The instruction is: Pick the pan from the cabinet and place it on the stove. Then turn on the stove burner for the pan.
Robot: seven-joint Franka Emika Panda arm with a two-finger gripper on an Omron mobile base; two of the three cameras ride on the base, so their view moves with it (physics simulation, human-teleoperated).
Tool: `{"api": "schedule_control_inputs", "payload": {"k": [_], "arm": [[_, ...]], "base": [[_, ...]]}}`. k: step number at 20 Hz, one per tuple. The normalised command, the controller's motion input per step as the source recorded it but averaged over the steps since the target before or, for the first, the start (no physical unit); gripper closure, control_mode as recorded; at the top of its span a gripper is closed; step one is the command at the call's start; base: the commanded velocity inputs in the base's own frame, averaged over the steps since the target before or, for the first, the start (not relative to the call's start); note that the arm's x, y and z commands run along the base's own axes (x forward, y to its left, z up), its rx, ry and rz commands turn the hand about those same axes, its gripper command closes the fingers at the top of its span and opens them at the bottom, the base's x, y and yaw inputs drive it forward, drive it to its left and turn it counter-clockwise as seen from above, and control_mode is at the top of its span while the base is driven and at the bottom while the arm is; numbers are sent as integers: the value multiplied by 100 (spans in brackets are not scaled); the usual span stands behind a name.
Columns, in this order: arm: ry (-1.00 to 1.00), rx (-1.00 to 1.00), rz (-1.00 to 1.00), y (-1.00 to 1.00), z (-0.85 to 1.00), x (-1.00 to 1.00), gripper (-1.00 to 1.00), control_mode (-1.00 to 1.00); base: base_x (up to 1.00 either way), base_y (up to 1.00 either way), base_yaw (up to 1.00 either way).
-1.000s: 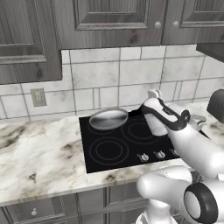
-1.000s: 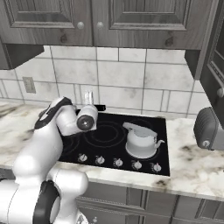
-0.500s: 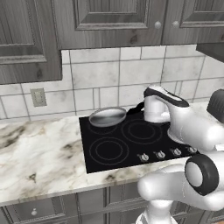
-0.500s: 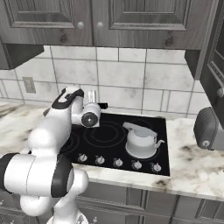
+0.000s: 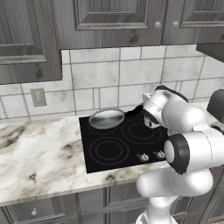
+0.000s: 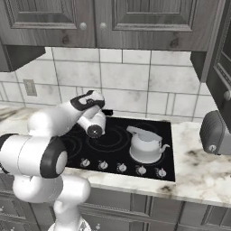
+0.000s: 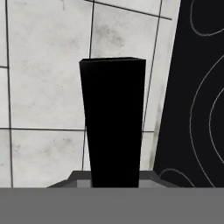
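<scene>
The pan (image 5: pixel 106 118), round and silver, lies over the rear left ring of the stove (image 5: pixel 109 151). Its black handle (image 5: pixel 136 110) points right toward the arm. My gripper (image 5: pixel 146 114) is at the end of that handle and shut on it. In the hand view the handle (image 7: pixel 113 118) runs straight up from between the jaws of the gripper (image 7: pixel 113 181), over the tiled wall. In the right base view the hand (image 6: pixel 93 125) hovers over the stove (image 6: pixel 113 140) and the arm hides the pan's bowl. The cabinet (image 5: pixel 118 19) hangs above with both doors closed.
A silver-white kettle (image 6: pixel 145 145) stands on the stove's front right ring. A row of small knobs (image 6: pixel 122 167) lines the stove's front edge. A dark toaster (image 6: pixel 215 133) sits on the marble counter (image 5: pixel 39 157) to the right. A wall outlet (image 5: pixel 38 97) is at the left.
The pan stays on the rear left ring. The arm's elbow has swung round and risen higher while the hand keeps its hold at the handle.
</scene>
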Motion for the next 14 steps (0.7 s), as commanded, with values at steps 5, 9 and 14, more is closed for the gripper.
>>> {"api": "schedule_control_inputs", "payload": {"k": [5, 9, 14], "arm": [[-5, -1, 0, 0, -38, 16, 100, -100], [-4, 0, 0, 0, -22, 12, 100, -100], [-1, 0, 0, 0, -17, 17, 100, -100]], "base": [[0, 0, 0], [0, 0, 0], [0, 0, 0]]}}
